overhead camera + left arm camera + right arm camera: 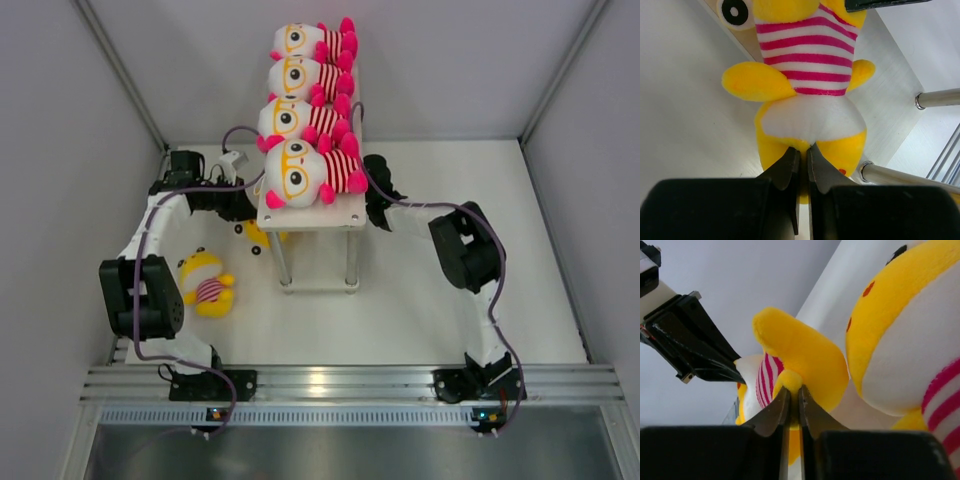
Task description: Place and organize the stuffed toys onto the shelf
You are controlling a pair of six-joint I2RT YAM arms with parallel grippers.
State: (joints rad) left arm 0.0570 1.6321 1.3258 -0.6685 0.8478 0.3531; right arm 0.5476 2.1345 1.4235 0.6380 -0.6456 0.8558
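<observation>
The white shelf stands mid-table with several white-headed stuffed toys lying in a row on its top board. My left gripper is shut on the head of a yellow striped toy at the shelf's left side. My right gripper is shut on a yellow limb of a striped toy under the top board, from the shelf's right side. A second yellow toy lies close on its right. Another yellow toy lies on the table at the left.
The shelf's metal legs stand right of the held toy. Grey walls enclose the table on three sides. The left arm's elbow sits beside the loose yellow toy. The left gripper's fingers show in the right wrist view.
</observation>
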